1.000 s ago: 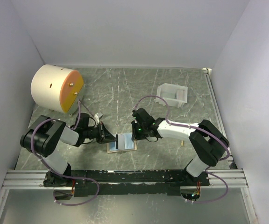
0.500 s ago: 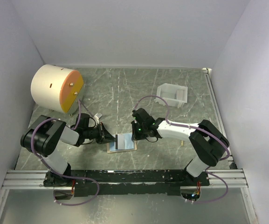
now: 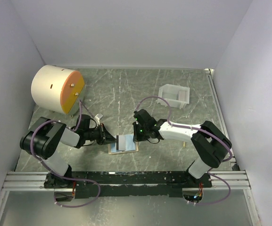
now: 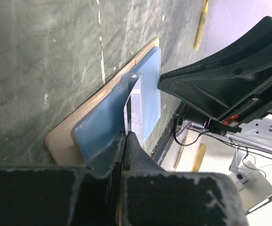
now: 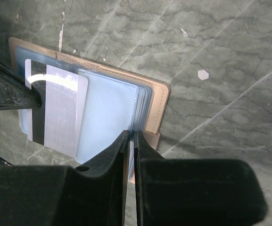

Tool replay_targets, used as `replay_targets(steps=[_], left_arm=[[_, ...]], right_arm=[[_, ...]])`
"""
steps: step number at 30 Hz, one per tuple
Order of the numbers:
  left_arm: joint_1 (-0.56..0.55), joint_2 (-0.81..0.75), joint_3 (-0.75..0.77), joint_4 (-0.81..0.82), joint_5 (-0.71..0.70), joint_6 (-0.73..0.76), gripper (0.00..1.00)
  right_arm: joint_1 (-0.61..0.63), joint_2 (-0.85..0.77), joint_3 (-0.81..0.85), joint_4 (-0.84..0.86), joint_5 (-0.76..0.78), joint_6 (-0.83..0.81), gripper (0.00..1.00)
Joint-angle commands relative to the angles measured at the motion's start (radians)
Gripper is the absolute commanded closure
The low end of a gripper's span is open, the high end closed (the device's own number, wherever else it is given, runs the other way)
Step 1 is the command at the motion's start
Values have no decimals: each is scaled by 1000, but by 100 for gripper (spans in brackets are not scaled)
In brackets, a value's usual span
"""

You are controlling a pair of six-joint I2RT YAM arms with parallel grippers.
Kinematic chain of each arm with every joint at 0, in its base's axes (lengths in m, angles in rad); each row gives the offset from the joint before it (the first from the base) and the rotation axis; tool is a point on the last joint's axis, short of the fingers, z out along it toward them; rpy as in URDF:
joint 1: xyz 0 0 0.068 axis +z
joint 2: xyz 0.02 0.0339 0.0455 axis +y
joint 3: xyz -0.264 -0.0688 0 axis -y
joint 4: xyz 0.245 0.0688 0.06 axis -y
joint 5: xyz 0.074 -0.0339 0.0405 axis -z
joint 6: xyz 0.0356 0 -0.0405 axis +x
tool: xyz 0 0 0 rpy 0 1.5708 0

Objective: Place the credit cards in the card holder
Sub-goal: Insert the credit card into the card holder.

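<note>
1. A robot lab test cell, by the look of it: plain white walls (image 3: 126, 33) box in one worktop (image 3: 126, 89).
2. Two arms (image 3: 178, 132) are bolted to a metal rail (image 3: 140, 179) at its near edge.
3. Exposed purple cables (image 3: 150, 98) loop from the joints to the bases below the rail.

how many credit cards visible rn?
1. The credit card is at a pocket of the open card holder, pinched by the left gripper. More may be hidden in the pockets.
</note>
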Motion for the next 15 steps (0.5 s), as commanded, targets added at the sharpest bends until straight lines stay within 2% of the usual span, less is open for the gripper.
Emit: replay_targets(steps=[1,15], left_arm=[[-4,30,-36,120,-28,-29,93],[-68,41,-59,202,-102,-77,93]], right_arm=[[13,13,-37,-7,9,20,92],[13,0,-62,23,-7,67,92]])
